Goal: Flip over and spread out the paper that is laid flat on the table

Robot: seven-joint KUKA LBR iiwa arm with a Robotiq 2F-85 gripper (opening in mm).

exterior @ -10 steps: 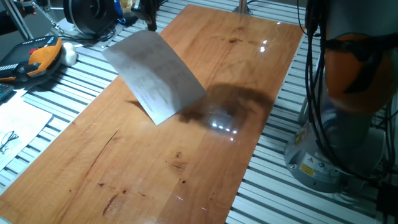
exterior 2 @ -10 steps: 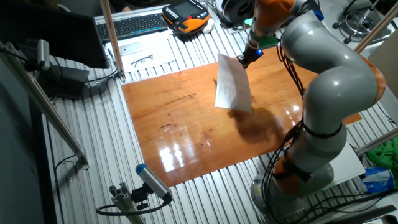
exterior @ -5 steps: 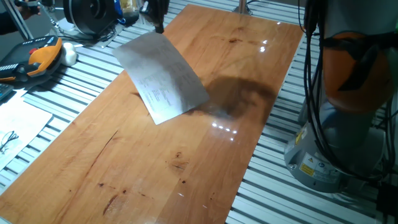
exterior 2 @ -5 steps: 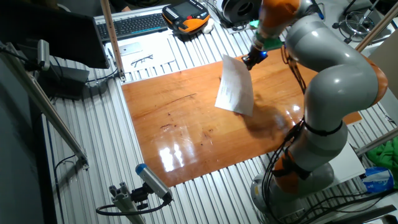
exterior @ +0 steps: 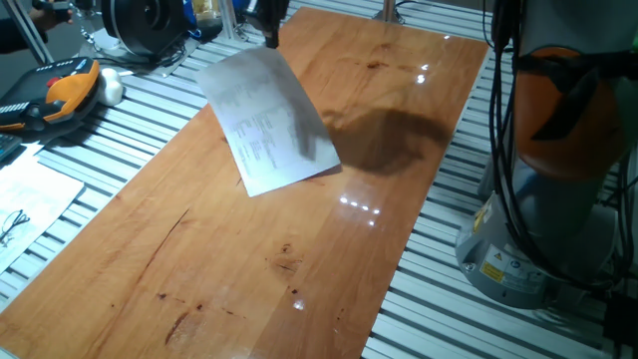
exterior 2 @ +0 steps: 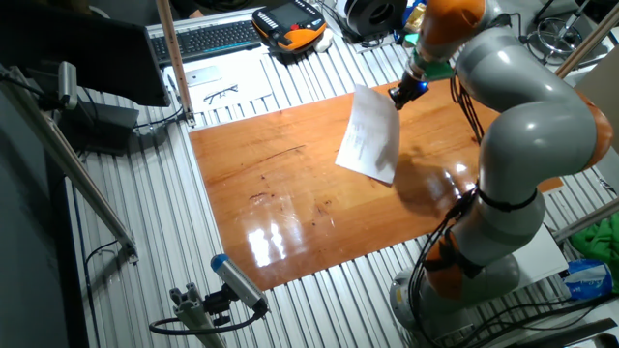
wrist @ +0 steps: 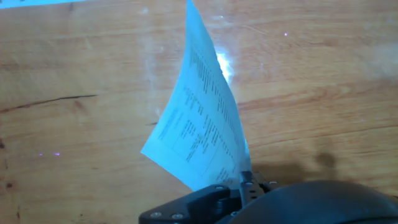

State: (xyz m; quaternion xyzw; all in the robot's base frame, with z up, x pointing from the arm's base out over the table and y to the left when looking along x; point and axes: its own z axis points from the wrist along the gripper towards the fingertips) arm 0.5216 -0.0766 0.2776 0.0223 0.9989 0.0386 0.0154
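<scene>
The paper (exterior: 267,120) is a white sheet with small black text in columns. It hangs tilted from its top corner, and its lower edge touches or nearly touches the reddish-brown table (exterior: 249,269). My gripper (exterior: 270,35) is shut on that top corner, above the table's far part. In the other fixed view the paper (exterior 2: 368,145) slants down from the gripper (exterior 2: 398,95). In the hand view the printed face (wrist: 202,130) rises from the pinching fingers (wrist: 245,180) at the bottom, over the table (wrist: 74,124).
A grey slatted metal surface (exterior: 120,140) surrounds the table. On it lie another printed sheet with glasses (exterior: 20,214), an orange and black device (exterior: 60,90) and a keyboard (exterior 2: 208,37). The arm's base (exterior 2: 484,261) stands beside the table.
My gripper has carried the held corner of the paper across the table, to the right in both fixed views. The sheet has swung with it and shows more of its printed face.
</scene>
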